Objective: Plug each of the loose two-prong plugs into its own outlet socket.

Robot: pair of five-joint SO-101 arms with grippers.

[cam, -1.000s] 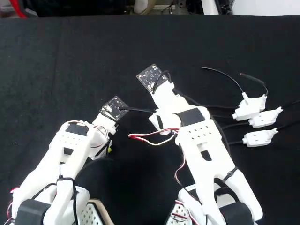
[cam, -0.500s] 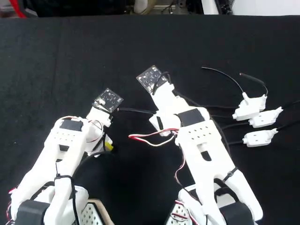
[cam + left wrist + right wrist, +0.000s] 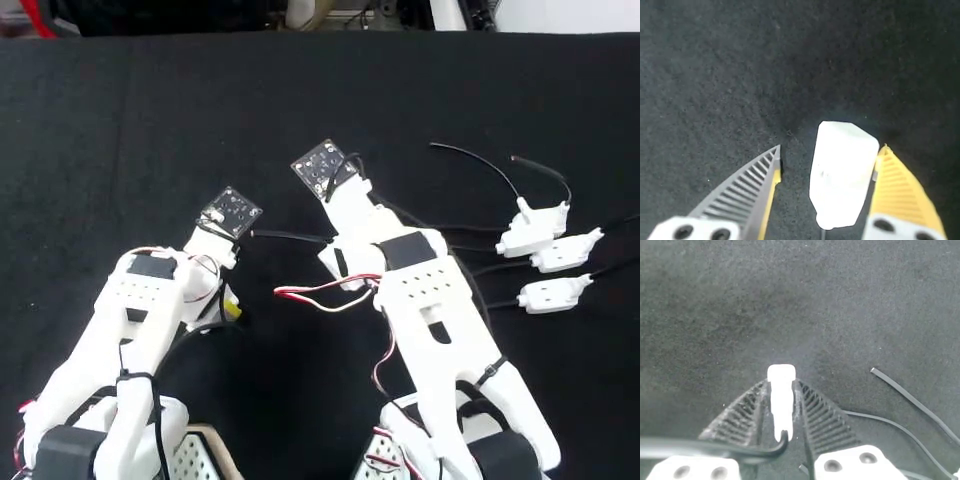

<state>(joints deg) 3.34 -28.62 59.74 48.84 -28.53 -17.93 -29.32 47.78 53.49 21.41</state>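
Cloth point(image 3: 790, 300) stretches ahead; right tool point(image 3: 781, 386) pinches plug point(image 3: 781, 407), left tool point(image 3: 831, 148) seemingly agape around connector point(image 3: 842, 170).

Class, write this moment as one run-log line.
left gripper: open around white block | right gripper: shut on plug | three white connectors: lying on table

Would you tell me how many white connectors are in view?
5: three connectors lie at the table's right, one connector sits inside the left hand, one is gripped by the right hand. Others may hide under the arms.
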